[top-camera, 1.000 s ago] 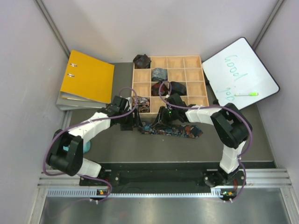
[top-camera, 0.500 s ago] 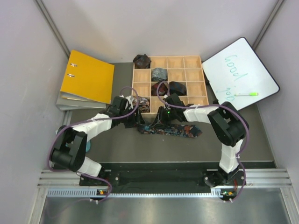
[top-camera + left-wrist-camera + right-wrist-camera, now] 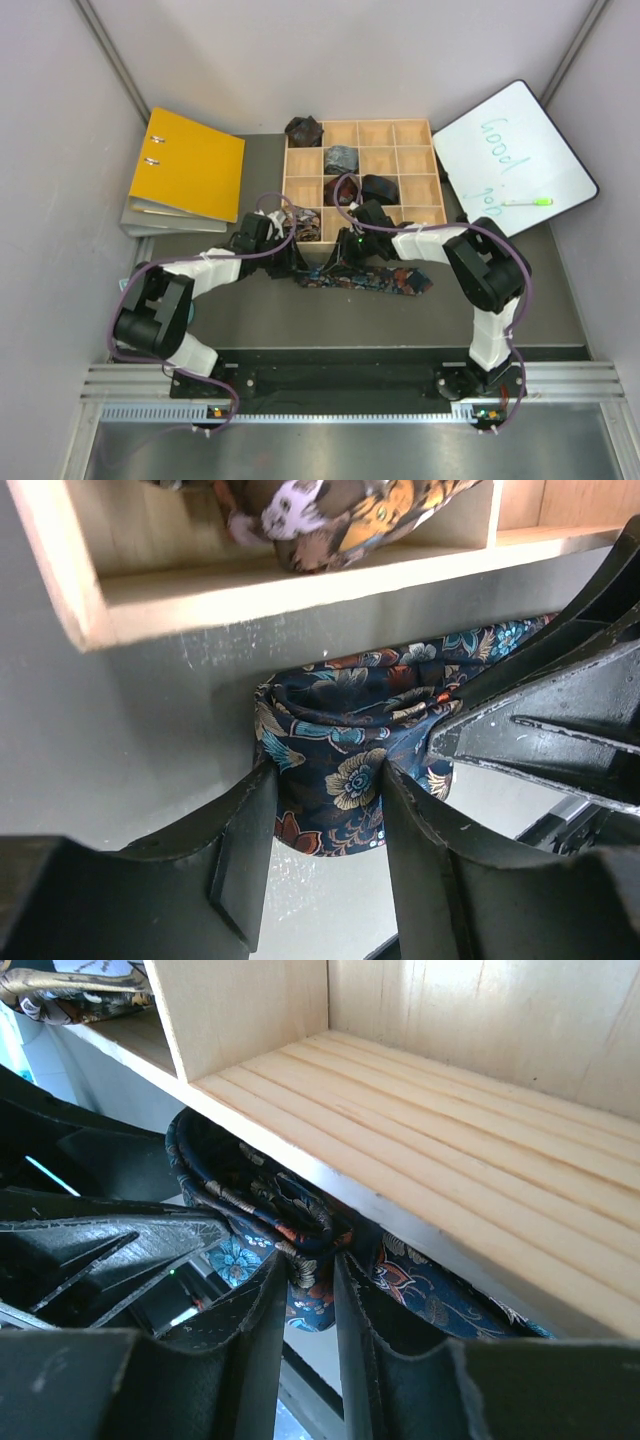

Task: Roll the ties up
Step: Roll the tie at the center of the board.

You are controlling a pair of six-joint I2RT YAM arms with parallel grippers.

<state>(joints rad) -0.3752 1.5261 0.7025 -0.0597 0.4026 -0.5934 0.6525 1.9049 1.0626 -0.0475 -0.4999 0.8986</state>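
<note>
The navy floral tie (image 3: pixel 385 280) lies on the table along the front wall of the wooden grid box (image 3: pixel 433 170), its left end bunched into a loose roll. My left gripper (image 3: pixel 291 262) grips that rolled end; in the left wrist view the fabric (image 3: pixel 345 730) bulges between its fingers (image 3: pixel 250 820). My right gripper (image 3: pixel 346 258) pinches the same bunch (image 3: pixel 250 1195) from the other side, its jaws nearly together. Small rolled ties sit in the box: black (image 3: pixel 303 130), grey-blue (image 3: pixel 341 158), maroon (image 3: pixel 335 190), black (image 3: pixel 381 187) and brown-patterned (image 3: pixel 300 222).
The box front wall (image 3: pixel 250 580) is right behind the roll, and it also shows in the right wrist view (image 3: pixel 450 1110). A yellow binder (image 3: pixel 185 165) lies at the back left. A whiteboard (image 3: pixel 515 150) with a green marker (image 3: pixel 527 201) leans at the back right.
The left gripper has lowered slightly to the tie's left end. The left arm's elbow has swung inward.
</note>
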